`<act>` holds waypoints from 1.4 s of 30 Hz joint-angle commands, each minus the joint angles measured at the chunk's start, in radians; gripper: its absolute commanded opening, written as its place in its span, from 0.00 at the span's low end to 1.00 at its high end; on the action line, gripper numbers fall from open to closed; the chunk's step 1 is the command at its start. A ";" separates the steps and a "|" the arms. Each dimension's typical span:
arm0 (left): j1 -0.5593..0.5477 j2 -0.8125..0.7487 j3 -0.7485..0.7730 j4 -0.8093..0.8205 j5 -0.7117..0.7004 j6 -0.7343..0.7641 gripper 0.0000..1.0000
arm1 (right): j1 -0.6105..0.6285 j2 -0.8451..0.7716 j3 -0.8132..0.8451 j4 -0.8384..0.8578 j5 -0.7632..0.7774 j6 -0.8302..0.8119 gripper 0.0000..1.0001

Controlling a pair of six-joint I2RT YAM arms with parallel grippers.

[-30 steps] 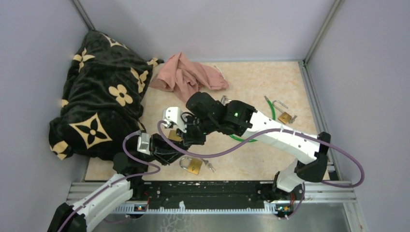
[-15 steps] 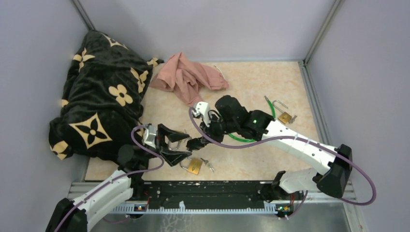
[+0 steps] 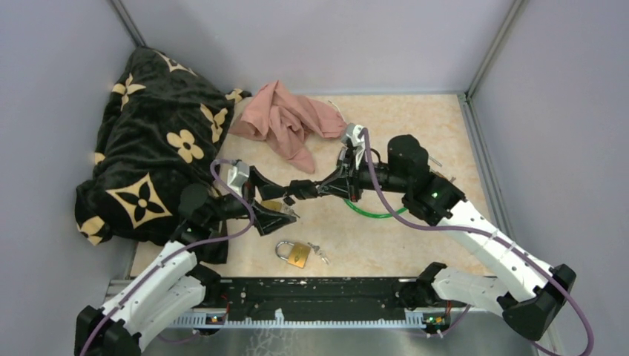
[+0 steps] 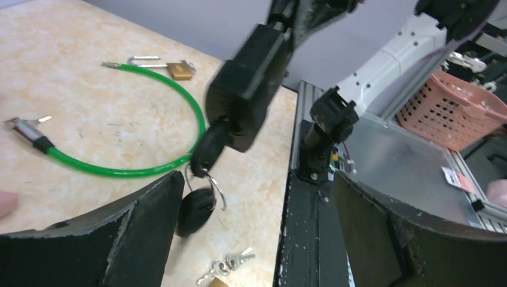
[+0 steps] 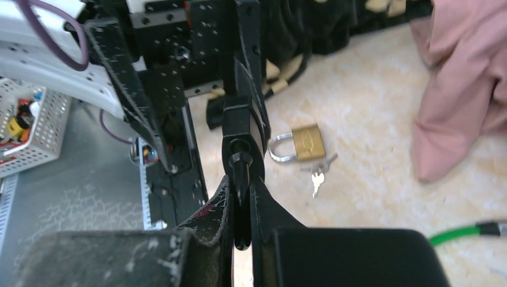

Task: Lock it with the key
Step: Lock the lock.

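Left wrist view: the left gripper (image 4: pixel 258 178) is seen with its jaws spread wide and nothing between them. Straight ahead, the right gripper (image 4: pixel 230 128) is clamped on a black lock with a black-headed key (image 4: pixel 206 152) in it, with a ring and a spare black key (image 4: pixel 194 209) dangling under it. The green cable lock (image 4: pixel 149 164) is left lying on the table (image 4: pixel 89 107) behind, and a small padlock (image 4: pixel 179 70) lies at the upper left.

Right wrist view: the right fingers are pressed together on the thin end of the black lock. A brass padlock (image 5: pixel 302 143) and its small keys (image 5: pixel 317 176) lie beyond, untouched.

Top view: a second ago both claws were bunched together low in the middle of the frame. Now they are parted. The right arm is drawn back toward the upper right with the lock carried along, and the left claw is opened and raised. It is judged that the lock is being repositioned, the key not yet turned.
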State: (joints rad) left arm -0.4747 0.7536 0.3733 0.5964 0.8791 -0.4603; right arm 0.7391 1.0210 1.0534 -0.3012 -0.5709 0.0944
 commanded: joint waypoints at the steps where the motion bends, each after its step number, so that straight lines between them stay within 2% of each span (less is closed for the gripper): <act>1: 0.017 -0.043 0.161 -0.465 -0.043 0.178 0.99 | -0.010 -0.057 0.018 0.286 -0.083 0.082 0.00; 5: 0.030 -0.049 0.289 -0.680 0.042 0.210 0.99 | -0.019 -0.071 -0.022 0.430 -0.115 0.149 0.00; 7: 0.038 -0.047 0.315 -0.712 0.090 0.197 0.99 | -0.020 -0.071 -0.030 0.484 -0.137 0.179 0.00; 10: 0.067 -0.074 0.297 -0.538 0.164 0.051 0.99 | -0.020 -0.075 -0.051 0.563 -0.152 0.220 0.00; 14: 0.133 -0.119 0.267 -0.295 0.149 -0.100 0.98 | -0.020 -0.088 -0.092 0.671 -0.191 0.287 0.00; 18: 0.145 -0.090 0.236 -0.165 0.154 -0.126 0.99 | -0.021 -0.102 -0.135 0.759 -0.216 0.342 0.00; 23: 0.144 -0.064 0.203 0.047 0.164 -0.169 0.99 | -0.018 -0.109 -0.148 0.776 -0.204 0.355 0.00; 30: 0.089 -0.023 0.197 0.104 0.112 -0.185 0.97 | -0.018 -0.093 -0.147 0.810 -0.210 0.370 0.00; 42: -0.047 0.053 0.220 0.182 -0.003 -0.197 0.70 | -0.018 -0.074 -0.145 0.826 -0.198 0.366 0.00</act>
State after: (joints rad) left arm -0.4831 0.7933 0.5720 0.7208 0.9340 -0.6510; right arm 0.7242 0.9623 0.8837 0.3752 -0.7845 0.4488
